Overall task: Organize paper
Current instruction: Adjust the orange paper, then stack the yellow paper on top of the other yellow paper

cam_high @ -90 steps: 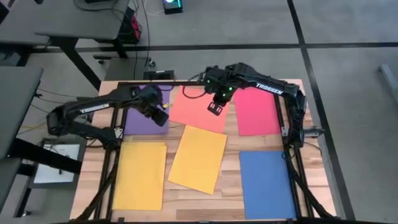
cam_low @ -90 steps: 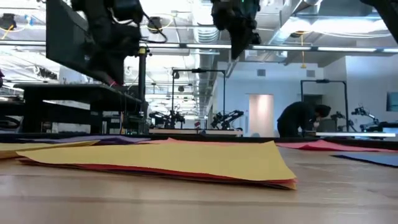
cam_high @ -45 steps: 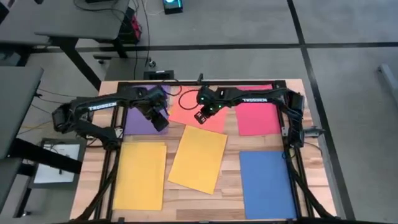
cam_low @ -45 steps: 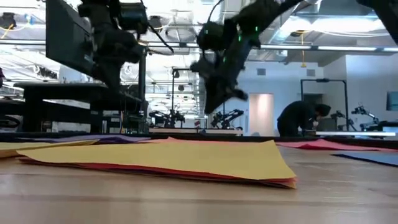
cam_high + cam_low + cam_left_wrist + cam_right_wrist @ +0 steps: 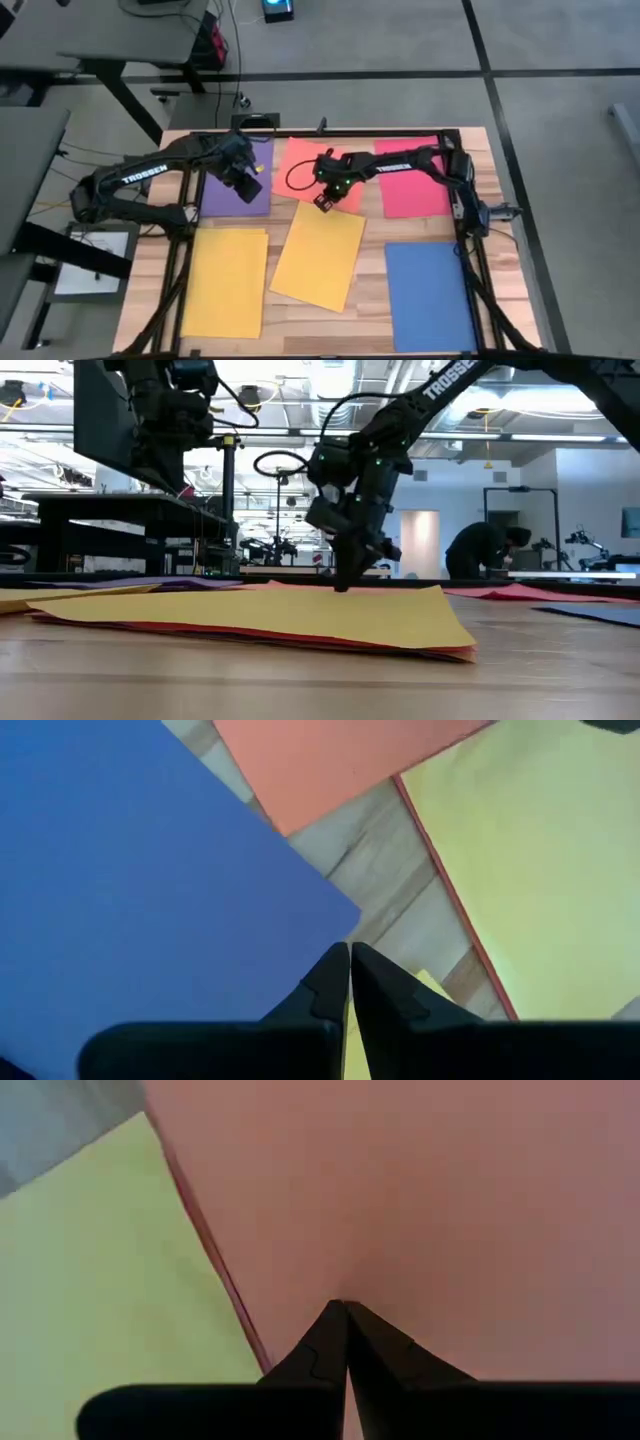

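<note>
Coloured paper sheets lie flat on the wooden table: purple [image 5: 232, 188], salmon-orange [image 5: 300, 160] and pink-red [image 5: 415, 185] along the far side, with yellow [image 5: 225, 282], a second, slanted yellow [image 5: 320, 255] and blue [image 5: 430, 295] nearer. The slanted yellow one rests on a red sheet [image 5: 300, 638]. My right gripper [image 5: 322, 204] is shut and low at the salmon sheet's near edge, beside the slanted yellow sheet. My left gripper [image 5: 253, 182] is shut and raised above the purple sheet's near right corner [image 5: 330, 900], touching nothing. My right gripper sets its shut fingertips [image 5: 335, 1325] on the salmon sheet close to its near edge [image 5: 300, 1295], next to the yellow sheet. It comes from above, slanting down from the table's right [image 5: 341, 586]. The sheet lies flat on the table.
A black frame rail [image 5: 468, 250] runs along the table's sides. A cable loop [image 5: 292, 178] hangs over the salmon sheet. A white printed sheet [image 5: 95, 260] lies off the table to the left. A person [image 5: 490, 550] stands in the room far behind.
My right gripper has gone toward the table's left and near edges and come down, tipping from pointing straight down to a slant, until its shut tips reach the salmon sheet's near edge. The sheets have stayed where they were.
</note>
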